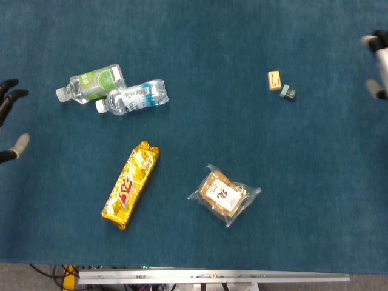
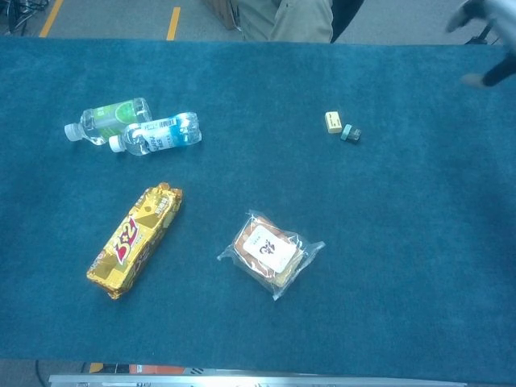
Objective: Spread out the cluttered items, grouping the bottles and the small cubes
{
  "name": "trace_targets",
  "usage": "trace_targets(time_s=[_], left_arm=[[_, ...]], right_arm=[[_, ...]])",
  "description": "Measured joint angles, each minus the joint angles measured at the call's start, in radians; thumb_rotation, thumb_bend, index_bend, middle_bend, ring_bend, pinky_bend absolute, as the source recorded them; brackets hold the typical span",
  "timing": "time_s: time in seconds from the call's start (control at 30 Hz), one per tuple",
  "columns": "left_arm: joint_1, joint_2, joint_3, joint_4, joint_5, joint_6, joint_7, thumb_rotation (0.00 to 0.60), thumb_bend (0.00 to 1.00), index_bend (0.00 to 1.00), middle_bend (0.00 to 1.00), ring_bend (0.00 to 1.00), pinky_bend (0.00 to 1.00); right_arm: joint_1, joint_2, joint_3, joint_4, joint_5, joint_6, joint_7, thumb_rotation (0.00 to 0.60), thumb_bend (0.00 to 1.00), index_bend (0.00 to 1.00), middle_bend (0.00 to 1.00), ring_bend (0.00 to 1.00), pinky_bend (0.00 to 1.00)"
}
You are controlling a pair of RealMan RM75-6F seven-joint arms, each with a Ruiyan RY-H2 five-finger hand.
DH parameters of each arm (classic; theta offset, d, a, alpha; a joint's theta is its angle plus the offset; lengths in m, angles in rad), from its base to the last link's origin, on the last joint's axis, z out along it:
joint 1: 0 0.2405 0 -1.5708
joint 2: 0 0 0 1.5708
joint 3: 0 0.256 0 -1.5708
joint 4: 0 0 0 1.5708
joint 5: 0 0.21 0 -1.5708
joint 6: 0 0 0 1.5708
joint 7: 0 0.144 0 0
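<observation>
We keep right hand (image 1: 377, 63), state unclear, off yellow cube (image 1: 274, 79) and green cube (image 1: 288, 91); left hand (image 1: 9, 121) released; bottles (image 1: 112, 90) paired.

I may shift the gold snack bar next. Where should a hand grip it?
Grip the gold snack bar across its narrow middle, coming straight down from above. It lies flat and slanted, long and slim, with bare cloth on both long sides for fingers. The left hand is probably nearer.
</observation>
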Motion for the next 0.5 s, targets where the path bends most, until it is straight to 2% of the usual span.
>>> trace_targets(time_s=[0.27,0.5], left_arm=[[0.028,-0.004,-0.008,-0.003,-0.018,0.040,0.040,0.600,0.26,0.21,0.16,0.05,0.22],[0.079,-0.009,-0.001,0.003,-0.017,0.105,0.052,0.600,0.26,0.21,0.16,0.05,0.22]], right_arm=[[-0.185,0.060,-0.041,-0.051,-0.171,0.211,0.138,0.600,0.20,0.34,0.35,0.26,0.41],[-0.325,0.075,-0.079,-0.054,-0.244,0.336,0.193,0.600,0.20,0.34,0.35,0.26,0.41]])
